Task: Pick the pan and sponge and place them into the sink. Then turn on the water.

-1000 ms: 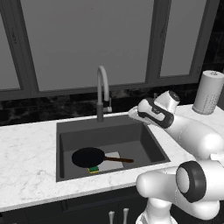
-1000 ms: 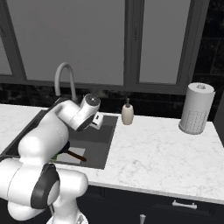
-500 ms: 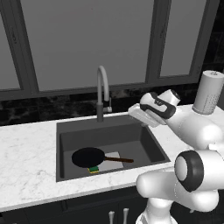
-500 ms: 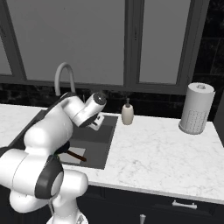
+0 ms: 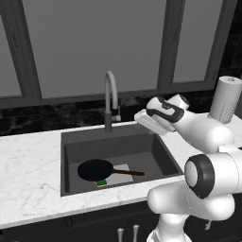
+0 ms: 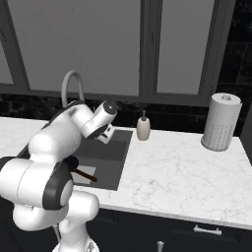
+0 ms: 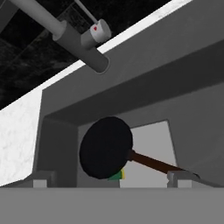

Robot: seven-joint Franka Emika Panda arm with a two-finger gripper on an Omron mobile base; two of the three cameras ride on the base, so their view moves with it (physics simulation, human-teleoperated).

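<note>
Overhead, hand [image 5: 143,119] spread wide, empty; pan [image 5: 95,169] in sink [image 5: 163,156].

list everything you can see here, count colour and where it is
pan: 1, black with reddish-brown handle, on the sink floor
sponge: 1, green over yellow, partly under the pan's front edge
sink: 1, dark grey, recessed in the counter
faucet: 1, grey gooseneck, behind the sink, no water running
counter: 1, white marble, around the sink
soap bottle: 1, beige, on the counter right of the sink
paper towel roll: 1, white, upright at the counter's far right
windows: dark-framed grey panes behind the counter
gripper: 1, white and dark, above the sink's back right corner, jaws open, holding nothing
</note>
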